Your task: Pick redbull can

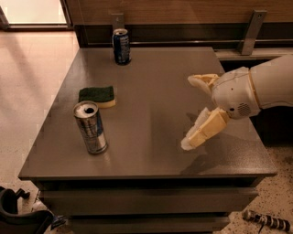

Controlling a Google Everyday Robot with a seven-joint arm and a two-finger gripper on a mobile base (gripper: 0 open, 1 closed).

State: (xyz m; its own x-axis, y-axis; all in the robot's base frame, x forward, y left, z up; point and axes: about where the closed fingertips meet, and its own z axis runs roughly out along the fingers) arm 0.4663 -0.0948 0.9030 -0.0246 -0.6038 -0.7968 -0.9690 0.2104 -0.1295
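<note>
Likely an office or break area — polished pale floor (27,68); wood-panelled wall (183,11) with metal brackets (251,32); plain grey tabletop (151,73) — the tool (188,112) hovers above its right side, fingers apart.

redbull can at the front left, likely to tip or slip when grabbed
Tall and slim, the redbull can probably tips if nudged high. Its top shows a dark opening, so it may be light and dent easily. Smooth metal could slip. The open gripper hovers over the table, right of it.
</note>
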